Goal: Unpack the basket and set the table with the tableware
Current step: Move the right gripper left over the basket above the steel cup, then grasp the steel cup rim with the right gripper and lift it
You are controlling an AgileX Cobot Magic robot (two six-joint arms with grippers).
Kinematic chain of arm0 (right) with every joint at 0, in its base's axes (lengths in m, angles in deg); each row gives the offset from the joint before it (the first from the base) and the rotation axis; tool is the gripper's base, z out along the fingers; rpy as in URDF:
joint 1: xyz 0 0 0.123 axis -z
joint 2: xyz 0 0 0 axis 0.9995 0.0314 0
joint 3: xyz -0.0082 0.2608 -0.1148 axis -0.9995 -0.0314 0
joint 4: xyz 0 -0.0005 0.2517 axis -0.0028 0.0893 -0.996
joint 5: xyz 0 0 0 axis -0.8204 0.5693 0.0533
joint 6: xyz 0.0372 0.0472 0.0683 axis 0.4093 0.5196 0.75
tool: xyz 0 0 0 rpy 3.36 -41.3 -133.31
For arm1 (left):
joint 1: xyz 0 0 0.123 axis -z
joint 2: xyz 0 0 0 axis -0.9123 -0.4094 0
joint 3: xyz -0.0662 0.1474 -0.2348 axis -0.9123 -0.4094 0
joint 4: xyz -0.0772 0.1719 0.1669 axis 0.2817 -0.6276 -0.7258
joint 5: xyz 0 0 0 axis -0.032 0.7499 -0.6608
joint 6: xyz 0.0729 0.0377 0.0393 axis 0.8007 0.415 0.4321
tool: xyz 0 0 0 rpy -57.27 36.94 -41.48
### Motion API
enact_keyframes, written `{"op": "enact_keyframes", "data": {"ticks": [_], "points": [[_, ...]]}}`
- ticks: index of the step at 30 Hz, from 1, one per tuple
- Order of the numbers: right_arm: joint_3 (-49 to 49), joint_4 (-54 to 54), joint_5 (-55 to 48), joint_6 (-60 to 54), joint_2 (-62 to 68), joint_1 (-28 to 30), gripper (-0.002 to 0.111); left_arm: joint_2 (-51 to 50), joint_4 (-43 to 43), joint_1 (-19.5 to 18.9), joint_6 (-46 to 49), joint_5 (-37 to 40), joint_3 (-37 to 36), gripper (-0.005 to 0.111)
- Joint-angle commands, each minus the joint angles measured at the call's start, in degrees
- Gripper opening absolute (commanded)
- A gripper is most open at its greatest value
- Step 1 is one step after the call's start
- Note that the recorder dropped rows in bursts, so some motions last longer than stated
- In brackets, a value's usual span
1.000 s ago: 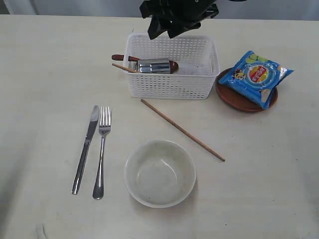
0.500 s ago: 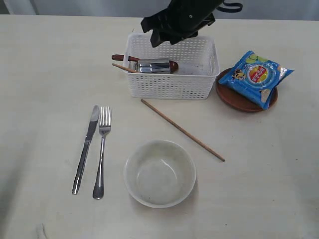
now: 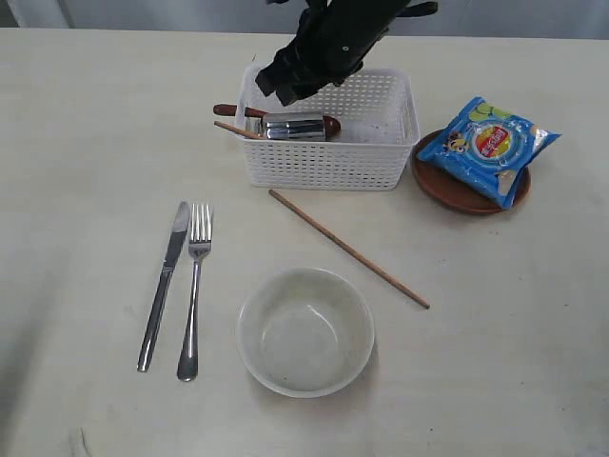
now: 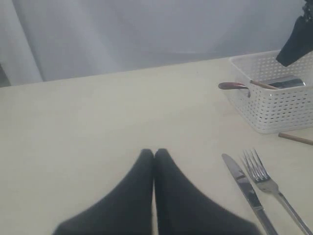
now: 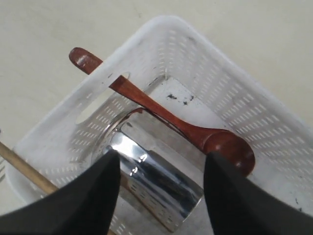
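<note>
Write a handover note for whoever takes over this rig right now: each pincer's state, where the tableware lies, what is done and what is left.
Left pincer: shut, empty, over the table.
Right pincer: open, empty, above the cup in the basket.
Done: knife, fork, bowl and one chopstick lie on the table.
Left: cup, spoon and the second chopstick are in the basket; the plate beside it has a chips bag on it.

In the basket [image 3: 324, 167], cup [image 3: 295, 126] and spoon [image 3: 228, 110]; before it, knife [image 3: 162, 290] left of fork [image 3: 193, 295], bowl [image 3: 304, 333] to their right.
</note>
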Motion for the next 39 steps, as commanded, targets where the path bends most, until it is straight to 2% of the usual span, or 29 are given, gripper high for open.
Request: {"op": "enact_keyframes", "data": {"ticks": [1,9,16,19,21,23,31,39], "points": [[0.33,0.78,0.83,-0.4,-0.01,-0.2,0.05,0.15,-0.27,-0.01,-0.2,-0.45,-0.1,0.0],[0.33,4.43,-2.81,-0.4,0.09,-0.2,0.05,0.15,-0.27,-0.01,-0.2,-0.45,-0.1,0.0],[0.33,4.21,-1.87,0.44,0.09,-0.7,0.051,0.15,-0.27,-0.01,-0.2,-0.45,-0.1,0.0],[0.33,4.21,-0.79,3.24,0.09,-0.7,0.062,0.15,-0.27,-0.01,-0.2,-0.45,-0.1,0.0],[0.33,4.21,-0.29,4.81,0.09,-0.7,0.074,0.15,-0.27,-0.01,-0.2,-0.45,-0.1,0.0],[0.33,4.21,0.08,7.92,0.09,-0.57,0.079,0.15,-0.27,-0.01,-0.2,-0.45,-0.1,0.0],[0.33,3.79,-1.18,22.62,0.09,1.33,0.071,0.15,-0.27,-0.01,-0.2,-0.45,-0.1,0.0],[0.33,-0.49,-4.31,24.33,0.78,3.44,0.071,0.15,-0.27,-0.01,-0.2,-0.45,-0.1,0.0]]}}
